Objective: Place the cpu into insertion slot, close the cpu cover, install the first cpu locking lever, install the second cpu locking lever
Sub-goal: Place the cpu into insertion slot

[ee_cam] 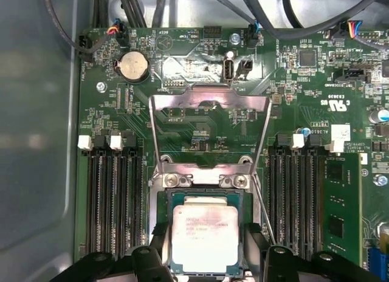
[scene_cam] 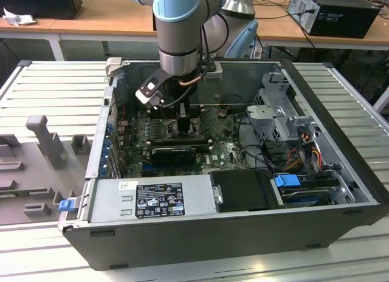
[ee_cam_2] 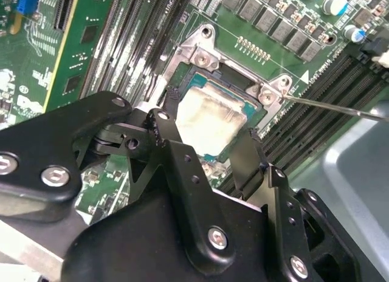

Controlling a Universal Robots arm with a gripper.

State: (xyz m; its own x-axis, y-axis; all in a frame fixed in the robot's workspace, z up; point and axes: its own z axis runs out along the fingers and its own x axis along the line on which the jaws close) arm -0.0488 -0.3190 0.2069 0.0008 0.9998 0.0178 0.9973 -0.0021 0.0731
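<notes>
The cpu [ee_cam: 203, 233], a flat square chip with a pale silvery top, lies level in the insertion slot [ee_cam: 203, 172] on the green board. It also shows as the cpu [ee_cam_2: 209, 118] in the second wrist view. My gripper [ee_cam: 205, 236] straddles it, with the black fingers [ee_cam: 159, 233] open around two opposite edges. In the exterior view my gripper [scene_cam: 185, 125] reaches down into the open computer case. The cpu cover [ee_cam: 209, 101], a silver frame plate, stands swung open behind the slot. A thin wire locking lever [ee_cam_2: 340, 104] sticks out unlatched beside the socket.
Long black memory slots [ee_cam: 112, 203] flank the socket on both sides. A coin battery [ee_cam: 132, 64] and cable plugs sit past the open cover. A power supply [scene_cam: 152, 197] and drive cage [scene_cam: 279, 112] crowd the case. A grey fixture [scene_cam: 42, 139] lies outside on the table.
</notes>
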